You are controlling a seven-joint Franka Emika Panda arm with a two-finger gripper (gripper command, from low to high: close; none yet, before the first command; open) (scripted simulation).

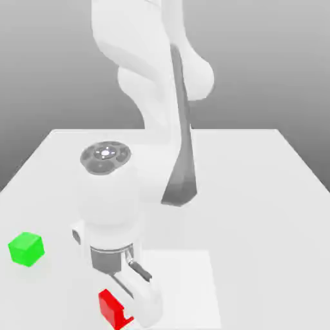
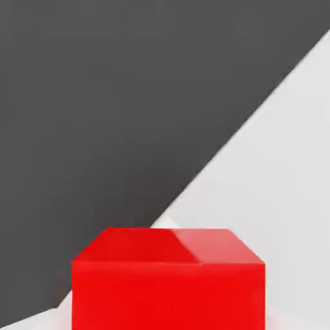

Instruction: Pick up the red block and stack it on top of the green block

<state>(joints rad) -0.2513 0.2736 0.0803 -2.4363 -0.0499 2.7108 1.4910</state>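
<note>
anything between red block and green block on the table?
Nothing: in the exterior view, bare white table separates the red block from the green block.

Bare table [image 1: 258, 193] between red block [image 1: 109, 308] and green block [image 1: 26, 249]

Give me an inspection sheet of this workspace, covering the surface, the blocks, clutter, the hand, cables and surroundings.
Surface: white table, flat, with a paler square patch near the front edge.
Job's things: red block at the front edge, between the hand's fingers; green block stands alone toward the exterior view's left, nothing on it.
Clutter: nothing seen.
Hand: hand lowered to the table, shut on the red block; the hand view has the block close up.
Cables: nothing seen.
Surroundings: plain grey backdrop.
</note>
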